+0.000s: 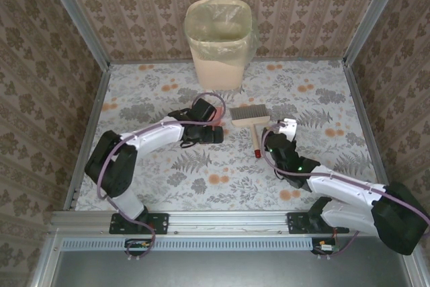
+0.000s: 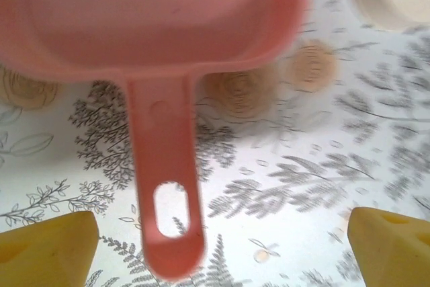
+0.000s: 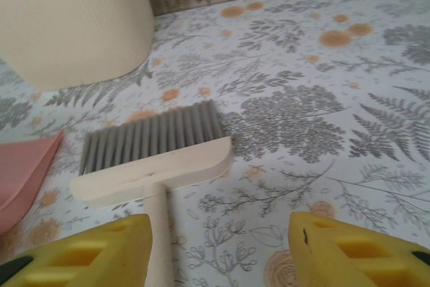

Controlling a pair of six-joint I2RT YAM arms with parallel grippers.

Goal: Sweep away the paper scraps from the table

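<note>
Left pincer [image 2: 222, 250] gapes wide; right pincer [image 3: 222, 250] seems parted, left one lower.

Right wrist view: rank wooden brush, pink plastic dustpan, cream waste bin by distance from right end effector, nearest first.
1. Wooden brush with grey bristles: just ahead of right end effector.
2. Pink plastic dustpan: left edge.
3. Cream waste bin: far back left.

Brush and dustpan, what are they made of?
The brush looks like pale, unpainted wood, with faint grain on its block, and stiff grey bristles, probably plastic. The dustpan looks like smooth pink plastic: one moulded piece with a hanging hole in its handle.
</note>
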